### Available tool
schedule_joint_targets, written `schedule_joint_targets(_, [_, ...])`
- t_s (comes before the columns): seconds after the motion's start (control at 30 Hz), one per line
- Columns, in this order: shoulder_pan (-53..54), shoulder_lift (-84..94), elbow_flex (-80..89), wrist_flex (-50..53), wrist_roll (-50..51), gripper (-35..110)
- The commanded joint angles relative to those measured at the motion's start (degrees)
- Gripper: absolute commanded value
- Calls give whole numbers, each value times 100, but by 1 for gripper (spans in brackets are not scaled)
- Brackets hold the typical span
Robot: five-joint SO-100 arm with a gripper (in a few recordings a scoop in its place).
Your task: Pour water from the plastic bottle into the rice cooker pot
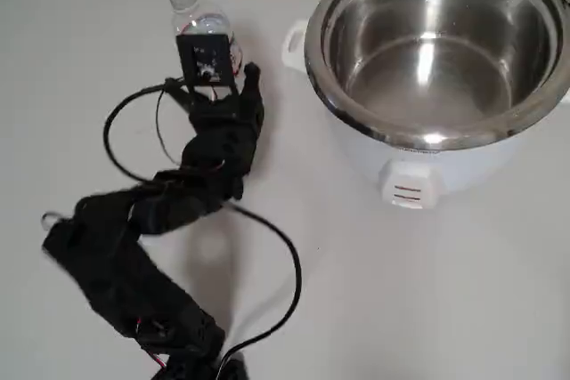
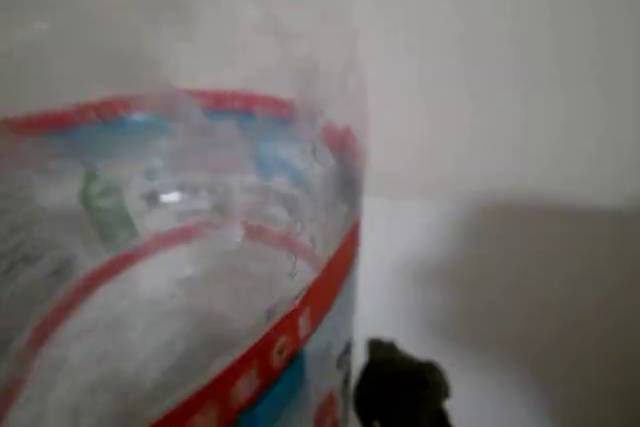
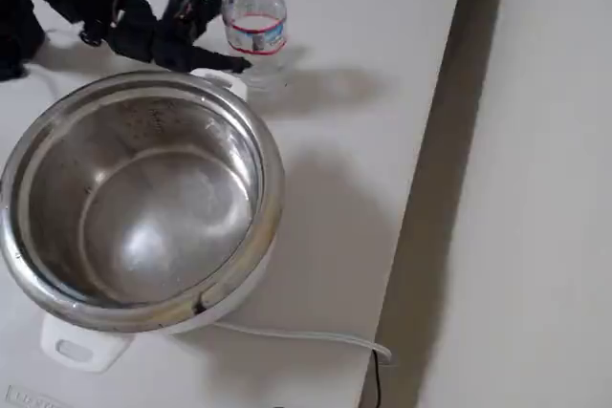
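Plastic bottle (image 2: 170, 247) standing upright between gripper (image 1: 216, 67) fingers, not yet gripped, rice cooker pot (image 1: 436, 42) sitting well right on tabletop (image 1: 427, 291).

Soft, even light washes out the white table (image 1: 427, 291). The rice cooker pot (image 1: 436, 42) shows bright glare streaks on its steel wall. In the wrist view the plastic bottle (image 2: 170, 247) is heavily blurred — too close for focus — left of a dark fingertip (image 2: 400, 387). Soft shadows trail the bottle in the fixed view.
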Motion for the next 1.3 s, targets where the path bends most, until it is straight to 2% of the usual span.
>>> schedule_joint_targets(0.0, [26,-659,-1002,-431,9,55])
schedule_joint_targets(0.1, [70,-1134,-1450,-492,9,51])
schedule_joint_targets(0.2, [114,-1485,-1863,-686,281,32])
schedule_joint_targets(0.33, [79,-1503,-1907,-844,325,21])
schedule_joint_targets(0.6, [-79,-439,-1863,-650,580,20])
schedule_joint_targets(0.93, [123,2250,-2109,1995,1758,20])
schedule_joint_targets(1.1, [536,3217,-2988,4201,3261,19])
schedule_joint_targets(1.27, [1125,3454,-3938,5783,4931,19])
